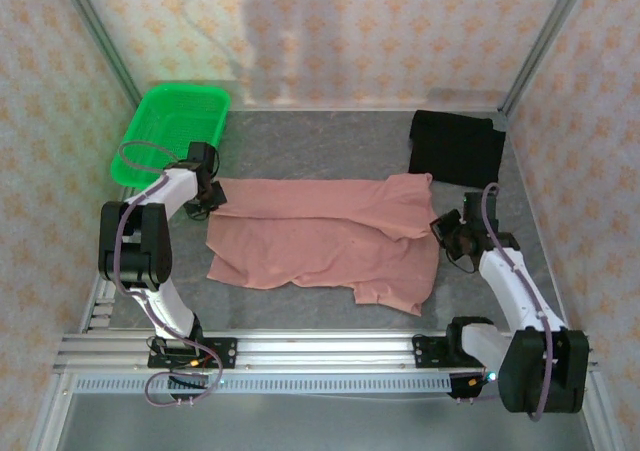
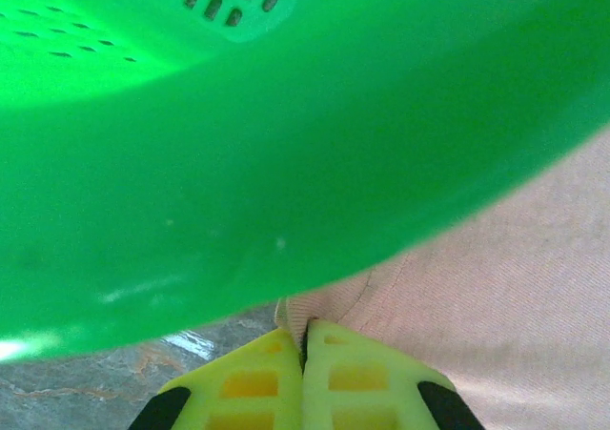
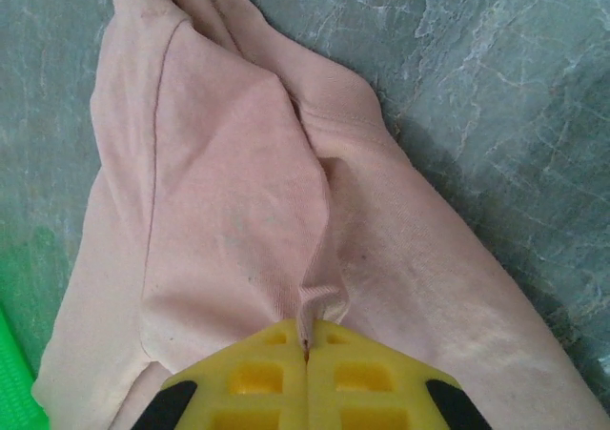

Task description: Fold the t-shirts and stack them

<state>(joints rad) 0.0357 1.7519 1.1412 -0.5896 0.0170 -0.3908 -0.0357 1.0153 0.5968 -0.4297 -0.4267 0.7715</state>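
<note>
Right gripper (image 3: 307, 339): yellow fingers together, clamped on a raised fold of the pink t-shirt (image 1: 320, 246) at its right edge. Left gripper (image 2: 305, 349): fingers together on the shirt's left edge, beside the green basket (image 1: 175, 126). Shirt spread across mid-table (image 1: 330, 131). Folded black t-shirt (image 1: 457, 148): far right corner.

Seen from above and behind the arm bases (image 1: 180, 349), the top camera looks down on the whole table (image 1: 330, 136) from a distance. The left wrist camera peers past its yellow fingers (image 2: 248, 382), hard up against the basket (image 2: 286, 144) wall, with the pink shirt (image 2: 496, 296) at lower right. The right wrist camera faces down past its own fingers (image 3: 372, 378), close over the same shirt (image 3: 219, 192) and the grey table. All three views share the shirt (image 1: 320, 241); the top view also takes in the basket (image 1: 175, 126).
</note>
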